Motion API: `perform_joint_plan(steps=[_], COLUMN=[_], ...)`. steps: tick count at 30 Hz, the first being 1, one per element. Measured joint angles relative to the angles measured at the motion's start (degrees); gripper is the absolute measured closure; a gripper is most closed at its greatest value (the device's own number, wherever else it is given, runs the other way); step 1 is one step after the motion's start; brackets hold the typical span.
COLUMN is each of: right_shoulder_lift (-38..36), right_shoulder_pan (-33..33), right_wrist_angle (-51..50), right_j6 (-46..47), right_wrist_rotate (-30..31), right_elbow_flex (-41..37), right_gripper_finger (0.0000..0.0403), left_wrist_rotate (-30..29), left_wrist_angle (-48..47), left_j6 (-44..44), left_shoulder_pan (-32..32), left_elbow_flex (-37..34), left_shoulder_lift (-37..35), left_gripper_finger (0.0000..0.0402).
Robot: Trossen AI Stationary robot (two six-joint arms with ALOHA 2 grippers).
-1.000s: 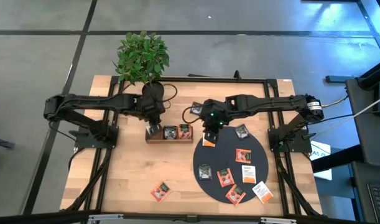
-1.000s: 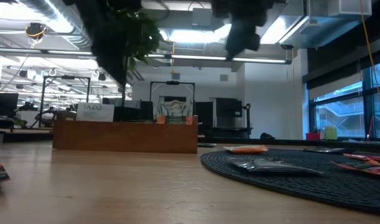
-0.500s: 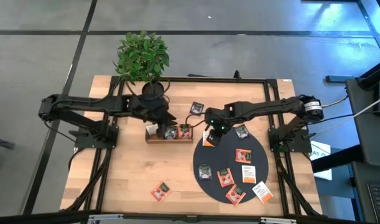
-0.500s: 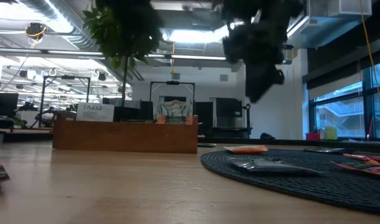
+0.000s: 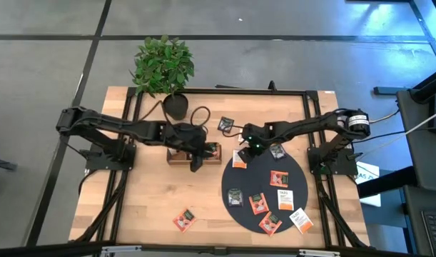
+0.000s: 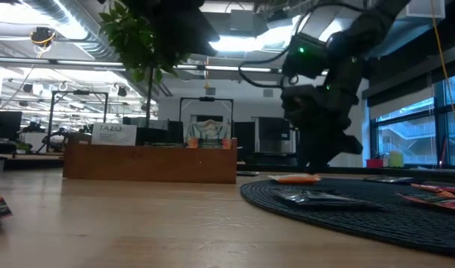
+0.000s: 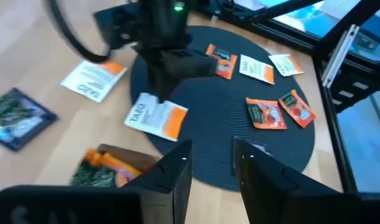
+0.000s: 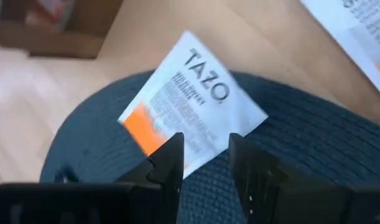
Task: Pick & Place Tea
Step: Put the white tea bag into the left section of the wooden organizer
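High view shows the black round mat (image 5: 266,189) on the wooden surface (image 5: 146,200), and I place everything by it. The right end effector (image 5: 245,148) hangs over the mat's far-left rim, directly above a white-and-orange sachet (image 5: 239,159) lying half on that rim; its fingers (image 8: 168,163) stand apart with nothing between them. The left end effector (image 5: 196,163) sits just left of the mat, over the wooden tray (image 5: 176,158), its fingers (image 7: 172,177) likewise parted and empty. More tea sachets (image 5: 277,178) lie scattered across the mat, one red sachet (image 5: 183,218) rests alone on the surface well left of the mat, and a potted plant (image 5: 163,66) stands beyond the tray.
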Motion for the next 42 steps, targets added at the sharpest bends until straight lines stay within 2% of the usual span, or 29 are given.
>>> perform_joint_plan(steps=[3, 8, 11, 16, 22, 42], right_shoulder_lift=[0.0, 0.0, 0.0, 0.0, 0.0, 0.0], right_shoulder_pan=[-0.5, -0.5, -0.5, -0.5, -0.8, -2.8], right_wrist_angle=[3.9, 3.7, 3.6, 2.9, 0.6, 1.2], right_j6=[1.9, 1.2, 1.1, 1.2, 1.1, 1.1], right_wrist_rotate=[-0.2, -0.5, -3.8, -5.9, -2.3, 0.4], right_elbow_flex=[-2.3, -2.4, -1.7, -1.4, -1.4, -1.5], right_gripper_finger=[0.0274, 0.0274, 0.0274, 0.0274, 0.0274, 0.0274], left_wrist_rotate=[0.0, -0.2, -1.0, -1.6, -1.8, -3.2], left_wrist_angle=[-0.1, 0.4, 1.0, 2.4, 2.8, 2.8], left_j6=[-1.1, -1.6, -1.6, -1.5, -1.1, -1.0], left_shoulder_pan=[-1.0, -2.0, -2.1, -2.0, -1.8, -1.8], left_elbow_flex=[0.0, 0.0, 0.0, 0.0, 0.0, 0.0], left_shoulder_lift=[1.4, 1.8, 1.8, 1.7, 1.7, 1.7], left_gripper_finger=[0.0288, 0.0288, 0.0288, 0.0288, 0.0288, 0.0288])
